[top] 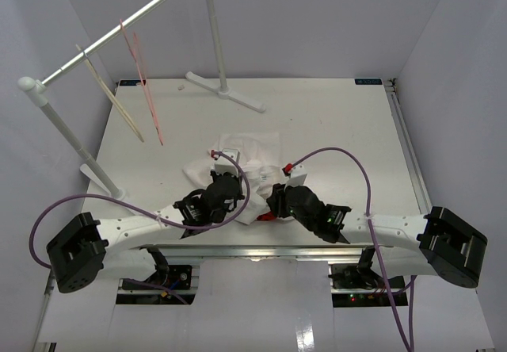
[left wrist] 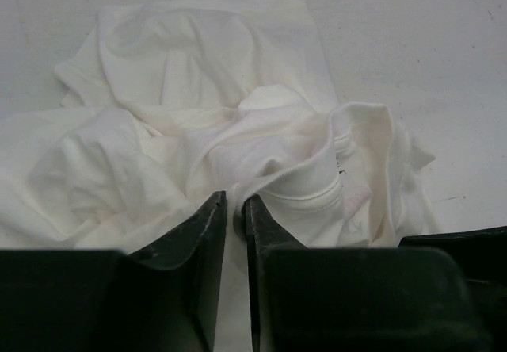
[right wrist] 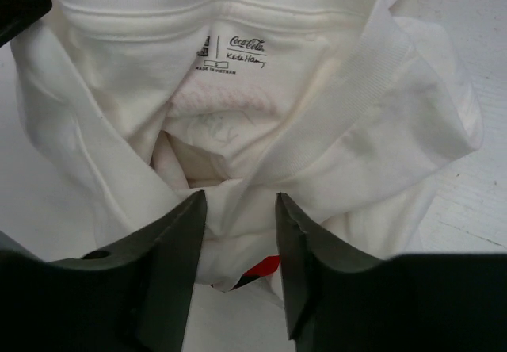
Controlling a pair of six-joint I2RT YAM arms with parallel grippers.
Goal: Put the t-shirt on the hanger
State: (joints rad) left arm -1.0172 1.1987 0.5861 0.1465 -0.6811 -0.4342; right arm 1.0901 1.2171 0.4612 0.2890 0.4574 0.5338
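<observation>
The white t-shirt [top: 252, 147] lies crumpled in the middle of the table. A bit of its red logo patch [top: 264, 217] peeks out near the front. My left gripper [top: 232, 179] is above the shirt's near left part. In the left wrist view it [left wrist: 234, 209] is shut on a fold of the t-shirt [left wrist: 198, 90]. My right gripper [top: 271, 200] is at the near right part. In the right wrist view it [right wrist: 240, 209] is open, straddling a fold just below the collar label [right wrist: 234, 51]. The beige hanger [top: 111, 94] hangs on the rack at far left.
A white clothes rack crosses the far left, with its bar [top: 119, 31], a foot [top: 226, 92] at the back and a near post [top: 75, 142]. A thin pink-red wire hanger [top: 150, 110] hangs beside the beige one. White walls close the table's sides.
</observation>
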